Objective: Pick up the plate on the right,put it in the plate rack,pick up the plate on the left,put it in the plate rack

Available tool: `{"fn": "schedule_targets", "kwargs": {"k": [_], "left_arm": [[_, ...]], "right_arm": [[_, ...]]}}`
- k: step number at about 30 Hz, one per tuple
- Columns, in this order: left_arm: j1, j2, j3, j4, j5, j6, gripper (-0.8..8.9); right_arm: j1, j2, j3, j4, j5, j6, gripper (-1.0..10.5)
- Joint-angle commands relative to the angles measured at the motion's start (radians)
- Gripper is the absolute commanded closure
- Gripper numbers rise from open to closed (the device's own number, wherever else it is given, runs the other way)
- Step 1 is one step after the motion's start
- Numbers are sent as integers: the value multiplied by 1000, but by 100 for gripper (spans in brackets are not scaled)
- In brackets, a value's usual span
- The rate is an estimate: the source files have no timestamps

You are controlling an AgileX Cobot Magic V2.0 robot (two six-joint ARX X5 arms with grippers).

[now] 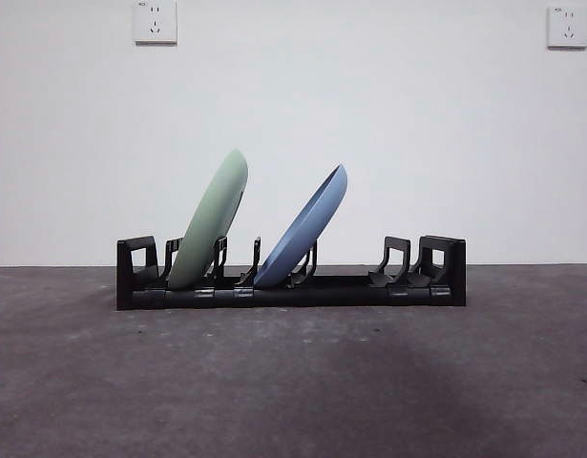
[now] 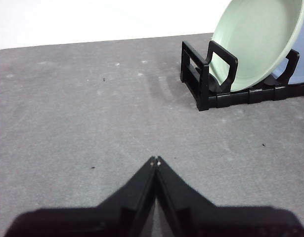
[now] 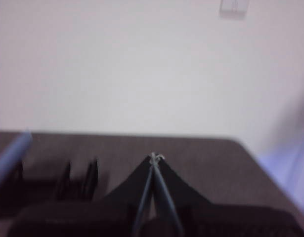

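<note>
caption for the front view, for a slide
Green plate and blue plate lean in the black plate rack on a grey table.

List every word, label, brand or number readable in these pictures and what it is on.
None can be read.
The green plate, blue plate and plate rack carry no visible print.
The two wall sockets show only slots and a tiny mark each, too small to read.
The right wrist view is too blurred.

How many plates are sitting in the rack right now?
2. The green plate leans in the slots near one end of the plate rack; the blue plate leans beside it, nearer the middle. The rest of the slots look empty; none seem hidden.
</note>
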Motion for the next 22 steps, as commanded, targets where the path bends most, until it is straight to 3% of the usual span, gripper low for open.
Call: {"fn": "schedule_targets", "kwargs": {"k": [1,8,22], "left_arm": [[4,1,-11,8,-3,-6,817],[4,1,-11,8,-3,-6,817],[4,2,-11,8,-3,-6,817]], "right_arm": [[-1,-70,-187,99,6,60,946],[-1,-199,-476,209,32,114,946],[1,-227,-613,198,34,123,946]]}}
